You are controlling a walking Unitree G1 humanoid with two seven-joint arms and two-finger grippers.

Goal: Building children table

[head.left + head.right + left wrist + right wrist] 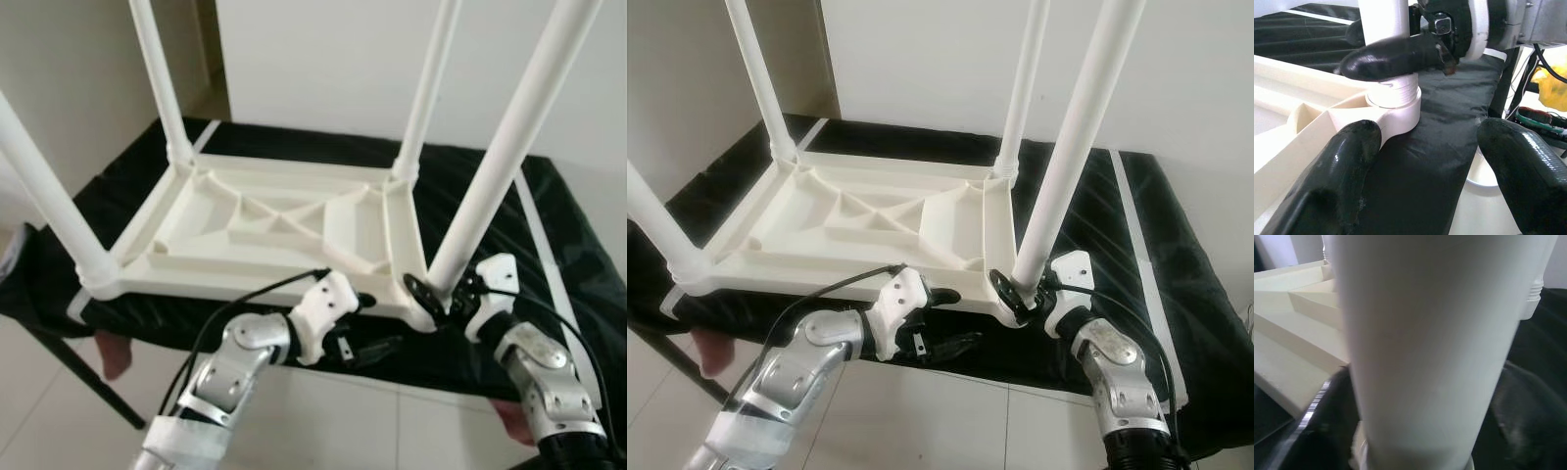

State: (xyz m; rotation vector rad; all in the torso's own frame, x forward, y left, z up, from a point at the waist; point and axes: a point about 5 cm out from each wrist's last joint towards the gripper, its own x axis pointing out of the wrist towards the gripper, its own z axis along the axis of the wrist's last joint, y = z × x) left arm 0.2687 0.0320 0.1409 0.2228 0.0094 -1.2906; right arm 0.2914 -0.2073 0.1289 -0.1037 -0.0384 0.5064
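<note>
In the head views the left tool [377, 345] hangs nearest, its two black fingers spread wide and holding nothing, just below the near edge of the upturned white tabletop [265, 230], which lies on a black-covered worktop [549, 211]; the right tool [438, 294] is clamped round the base of the near right leg [509, 147], and all four legs stand in their corner sockets. The left wrist view shows that leg's threaded collar [1393, 93] seated at the socket, a right finger [1396, 58] across it. The right wrist view has the leg pressed close, so the build looks nearly finished, with perhaps final tightening and turning upright left.
</note>
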